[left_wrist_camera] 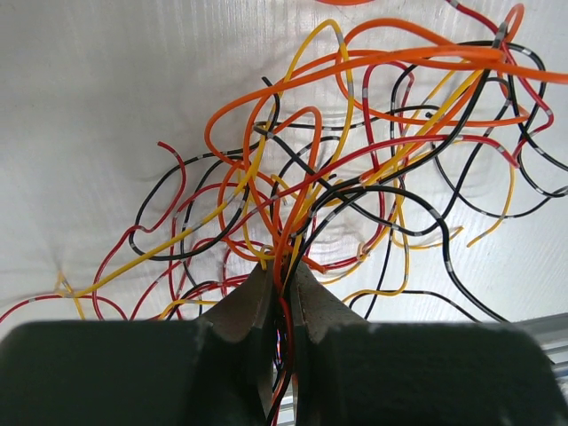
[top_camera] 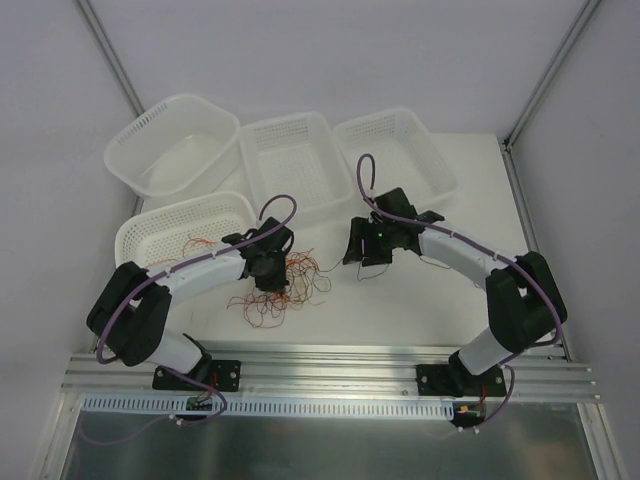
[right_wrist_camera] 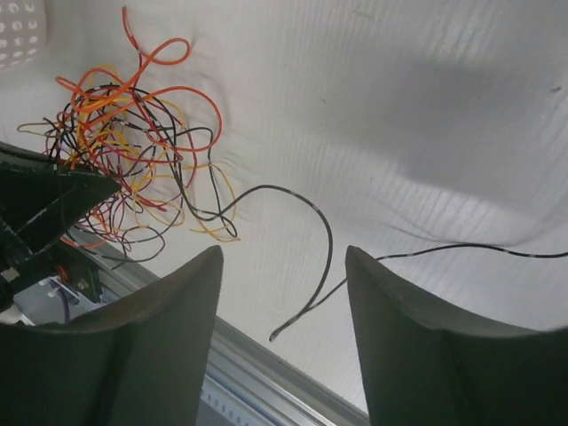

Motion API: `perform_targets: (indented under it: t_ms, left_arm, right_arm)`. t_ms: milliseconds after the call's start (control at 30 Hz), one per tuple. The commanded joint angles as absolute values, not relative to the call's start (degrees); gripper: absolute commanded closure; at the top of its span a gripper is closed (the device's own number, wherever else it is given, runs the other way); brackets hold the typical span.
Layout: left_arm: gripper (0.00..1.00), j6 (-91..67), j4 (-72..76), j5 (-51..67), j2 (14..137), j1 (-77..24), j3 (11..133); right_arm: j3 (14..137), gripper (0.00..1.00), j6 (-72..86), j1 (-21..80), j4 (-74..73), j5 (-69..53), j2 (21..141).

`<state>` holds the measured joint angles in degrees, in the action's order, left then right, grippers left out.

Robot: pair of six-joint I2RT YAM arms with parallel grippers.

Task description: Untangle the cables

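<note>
The left arm (top_camera: 190, 275) folds back at its elbow near the counter's (top_camera: 400, 310) 8 o'clock edge, and its forearm reaches toward the centre. There the left gripper (top_camera: 270, 268) points down into the cables (top_camera: 285, 290). The right arm (top_camera: 470, 255) mirrors it from the 4 o'clock side, with the right gripper (top_camera: 368, 252) hanging above bare counter. Seen from above, the tangle lies under the left gripper and spreads toward 5 o'clock of it, at about 8 o'clock from the right gripper and apart from it. The left wrist view shows what the overhead view cannot: the left gripper (left_wrist_camera: 282, 280) is clenched on a thin bunch of orange, red and black strands of the cables (left_wrist_camera: 355, 177), which fan out toward 12 and 1 o'clock. In the right wrist view the right gripper (right_wrist_camera: 284, 257) is released, its jaws wide and holding nothing. The cables (right_wrist_camera: 133, 151) sit at 10 o'clock, and a single black cable (right_wrist_camera: 321, 222) trails out of them and curls down between the jaws.
</note>
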<state>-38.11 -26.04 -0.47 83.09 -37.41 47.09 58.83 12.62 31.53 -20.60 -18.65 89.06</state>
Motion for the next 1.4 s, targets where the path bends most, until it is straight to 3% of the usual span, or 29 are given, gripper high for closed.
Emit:
perform_targets:
  t_ms: [0,33,67,167,500,900,1367]
  left_arm:
    - [1.0,-38.4,-27.1,-0.2,80.7,-37.2,46.8]
    - [0.99,-38.4,-27.1,-0.3,80.5,-37.3,46.7]
    - [0.98,-38.4,-27.0,-0.4,80.3,-37.2,46.4]
    - [0.93,-38.3,-27.1,-0.8,79.7,-37.2,46.0]
    - [0.74,-38.3,-27.1,-0.9,80.0,-37.0,44.2]
    - [0.73,-39.2,-27.2,-0.9,81.2,-36.4,43.2]
    - [0.71,-39.0,-29.9,-2.5,77.9,-30.6,41.2]
  right_arm:
    - [59.7,0.43,15.4,32.3,-17.0,-17.3,91.0]
    - [59.5,0.53,15.2,32.3,-17.5,-16.6,90.8]
    - [59.4,0.73,14.9,32.3,-18.1,-14.6,89.5]
    - [60.3,0.99,12.0,32.3,-23.4,-9.8,86.0]
    - [76.2,0.99,2.0,30.7,-45.4,-0.8,65.7]
    - [98.3,0.99,-1.8,22.5,-52.1,-2.0,56.0]
    - [120.1,0.99,-3.3,18.6,-46.8,4.3,59.3]
